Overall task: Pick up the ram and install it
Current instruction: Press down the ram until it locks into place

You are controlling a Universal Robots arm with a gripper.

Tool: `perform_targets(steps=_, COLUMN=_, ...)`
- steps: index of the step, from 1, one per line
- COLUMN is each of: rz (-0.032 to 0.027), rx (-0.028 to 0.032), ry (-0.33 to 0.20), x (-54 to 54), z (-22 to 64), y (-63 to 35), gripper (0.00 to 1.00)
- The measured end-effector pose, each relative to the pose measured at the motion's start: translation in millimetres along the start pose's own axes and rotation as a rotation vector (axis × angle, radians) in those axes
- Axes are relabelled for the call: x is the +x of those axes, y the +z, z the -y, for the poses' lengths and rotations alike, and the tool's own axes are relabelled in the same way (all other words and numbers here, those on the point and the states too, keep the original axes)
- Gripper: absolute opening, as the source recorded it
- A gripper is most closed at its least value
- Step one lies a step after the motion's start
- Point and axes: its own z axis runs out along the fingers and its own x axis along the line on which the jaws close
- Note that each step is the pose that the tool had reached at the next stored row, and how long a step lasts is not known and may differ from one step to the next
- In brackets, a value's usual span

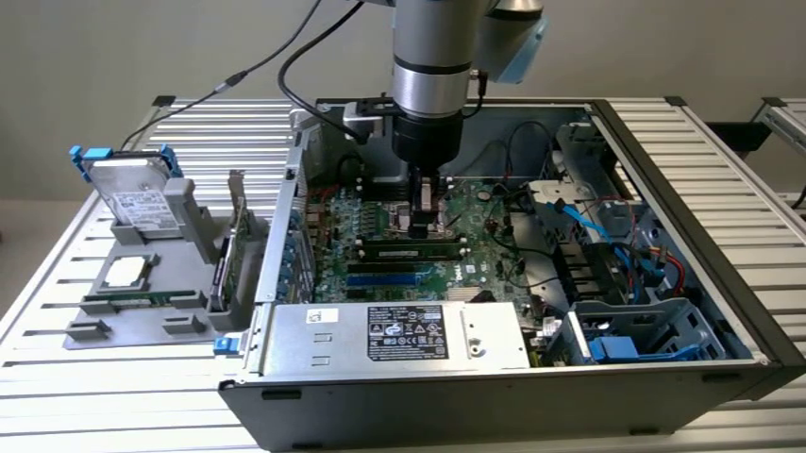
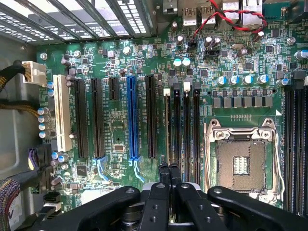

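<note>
The arm hangs vertically over the open computer case [image 1: 705, 368], its wrist pointing straight down. The gripper [image 1: 425, 226] is low above the motherboard [image 2: 120, 130], its fingertips [image 2: 164, 169] pressed together.

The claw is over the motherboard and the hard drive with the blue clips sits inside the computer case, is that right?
No. The exterior view shows the hard drive on the grey holder outside the computer case, at that view's left. The claw is over the motherboard.

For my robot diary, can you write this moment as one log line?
end effector: low over motherboard memory slots | ram: along a slot, beside end effector
</note>
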Motion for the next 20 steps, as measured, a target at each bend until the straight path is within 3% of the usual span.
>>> perform_targets(steps=6, rz=-0.0012, rx=0.0079, ry=-0.077, x=-0.1, z=0.0, y=0.0, gripper=0.1)
perform_targets(steps=8, rz=-0.0015, rx=0.0079, ry=-0.079, x=-0.4, z=0.0, y=-0.2, gripper=0.1)
perform_targets(steps=20, rz=0.001, rx=-0.011, ry=0.096, x=-0.5, z=0.0, y=0.5, gripper=0.1)
